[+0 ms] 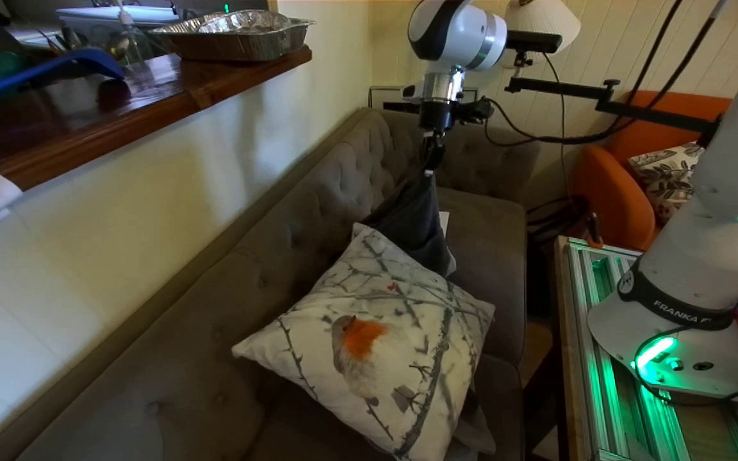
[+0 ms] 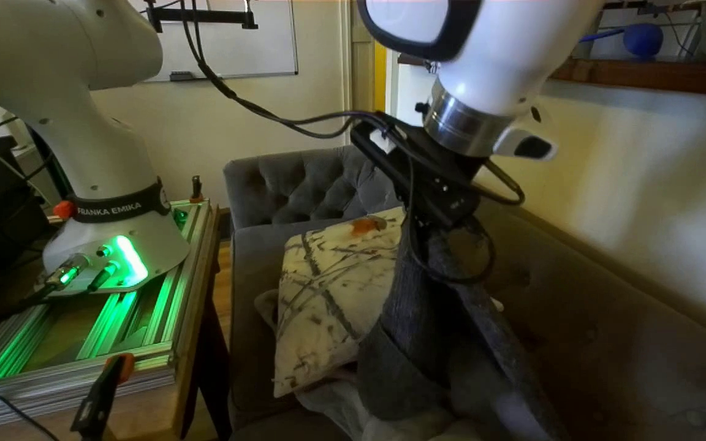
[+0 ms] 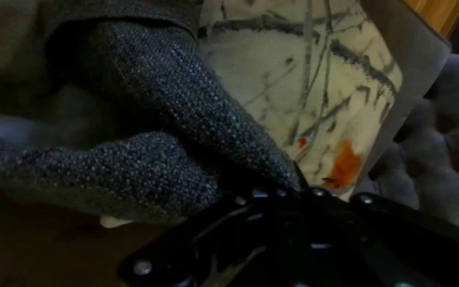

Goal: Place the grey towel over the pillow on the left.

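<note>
Plainly, the black two-fingered end effector (image 1: 430,169) is closed, pinching the top of the dark grey speckled woven towel (image 3: 197,99), which hangs beneath it in loose folds. A pale crumpled soft form (image 2: 339,403) shows below those folds; what it is cannot be told. The carry seems in hand, calling for a firm pinch and enough height to free the trailing cloth. Just past the towel, on the grey-brown tufted fabric sofa (image 1: 484,250), lies the white square pillow (image 1: 382,333) printed with a robin and branches, probably the target, its robin uncovered. The loose end should land first, then the pinched end be drawn across and released low. Farther off stands the sofa's buttoned arm (image 2: 304,190); overshooting towards it could let the towel slip off.
</note>
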